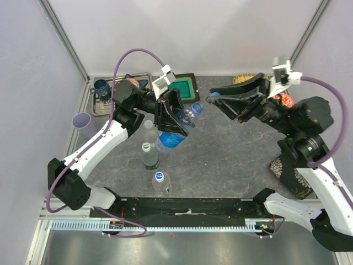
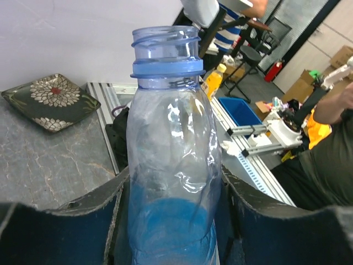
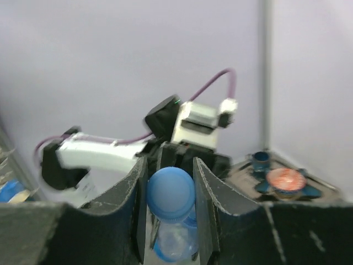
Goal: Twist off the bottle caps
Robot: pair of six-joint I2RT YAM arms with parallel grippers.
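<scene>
My left gripper [image 1: 175, 117] is shut on the body of the blue-tinted bottle [image 1: 179, 118], held tilted above the table. In the left wrist view the bottle [image 2: 171, 138] has a bare threaded neck [image 2: 165, 47] with no cap on it. My right gripper [image 1: 216, 95] is shut on the blue cap [image 1: 214, 94], a short way right of the neck. The right wrist view shows the cap [image 3: 170, 193] pinched between both fingers [image 3: 204, 187], with the bottle behind it. Three capped bottles stand below: grey-white cap [image 1: 148, 125], green-and-white cap [image 1: 146, 147], blue-and-white cap [image 1: 159, 176].
A lilac cup [image 1: 83, 120] stands at the left edge. A metal tray [image 1: 98, 106] with a blue cup [image 1: 102, 86] sits back left, beside a green square dish [image 1: 183, 86]. A red-patterned bowl [image 1: 284, 99] and a dark patterned plate [image 1: 287, 168] lie to the right.
</scene>
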